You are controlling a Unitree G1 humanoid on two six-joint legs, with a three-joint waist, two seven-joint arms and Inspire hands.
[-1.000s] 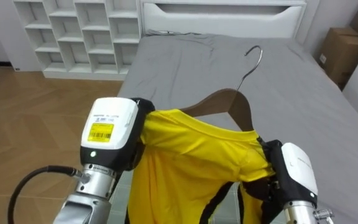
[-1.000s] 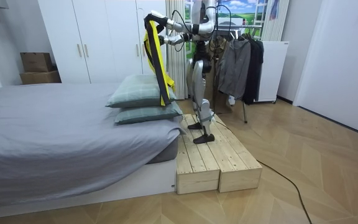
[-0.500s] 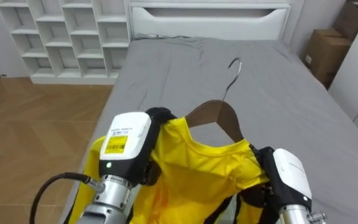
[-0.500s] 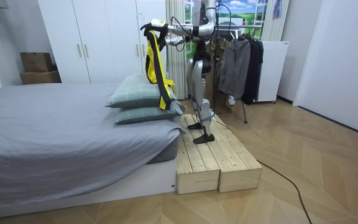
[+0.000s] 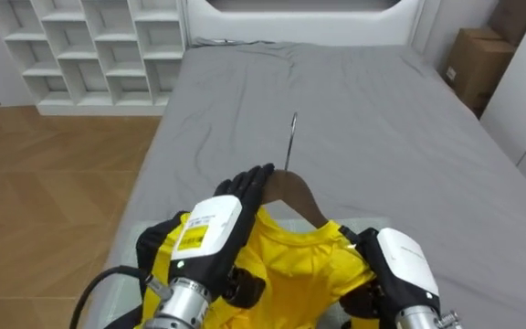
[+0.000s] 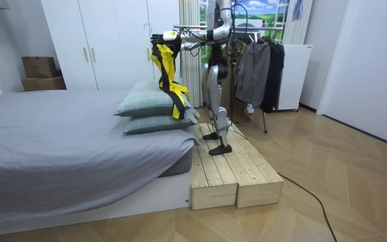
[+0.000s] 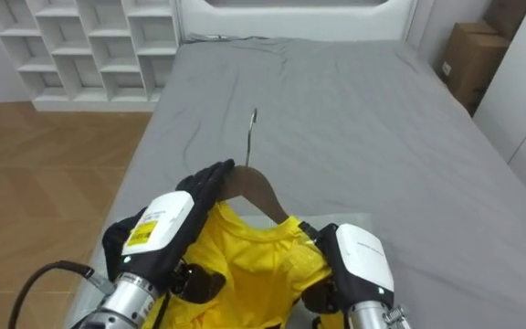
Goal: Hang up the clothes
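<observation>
The shirt (image 5: 295, 260) on its hanger (image 5: 290, 187) is held over the bed (image 5: 382, 119) at 6 o'clock, the left hand (image 5: 243, 189) open against the hanger's shoulder, the right hand's (image 5: 395, 270) hold hidden at 4 o'clock, and is best carried level, hook upright.

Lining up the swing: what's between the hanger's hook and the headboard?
Only creased grey bedsheet, in the left eye view, between the hanger's hook and the white headboard.

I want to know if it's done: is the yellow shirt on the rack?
No, the yellow shirt on its hanger is over the pillows, away from the rack.
</observation>
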